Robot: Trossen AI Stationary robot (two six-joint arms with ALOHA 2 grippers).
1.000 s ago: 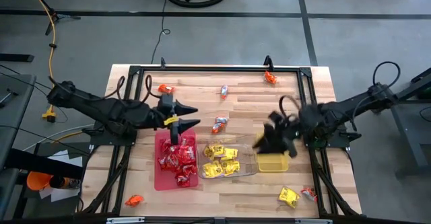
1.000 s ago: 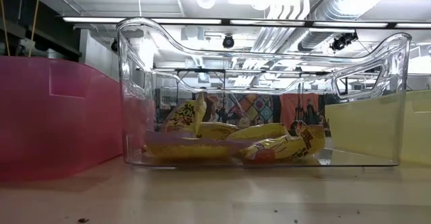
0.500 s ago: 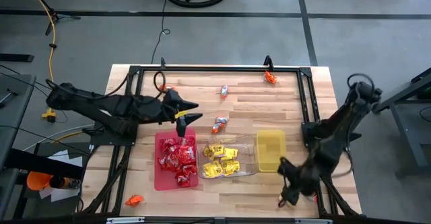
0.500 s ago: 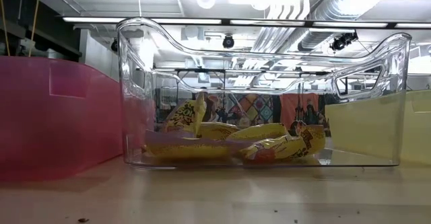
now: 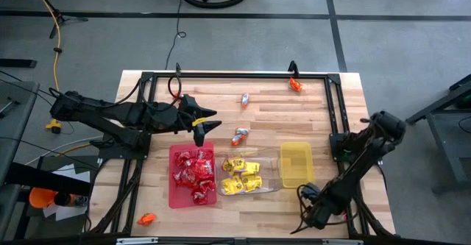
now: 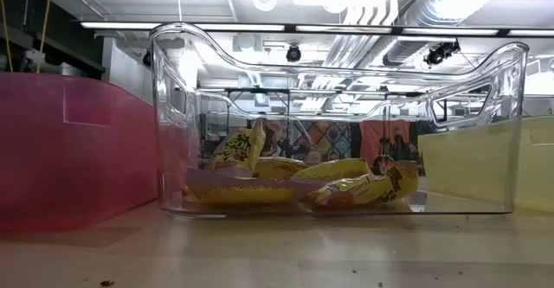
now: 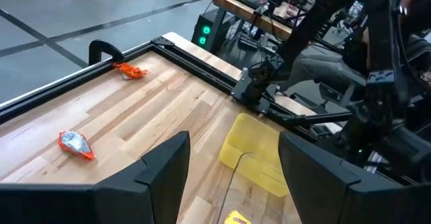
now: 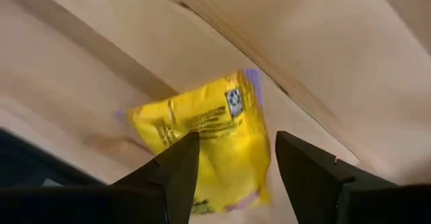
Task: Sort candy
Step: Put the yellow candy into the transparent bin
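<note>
Down at the near right edge, the right gripper (image 8: 229,177) hovers with fingers spread over a yellow candy packet (image 8: 202,146) lying flat: light, crinkly, slippery foil, best pinched across its middle. Farther left, the left gripper (image 5: 204,122) waits, fingers apart, above the red tray (image 5: 174,193).

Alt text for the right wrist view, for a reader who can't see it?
A yellow candy packet lies on the wooden table, seen close up between the right gripper's two open dark fingers, which straddle it from just above.
</note>
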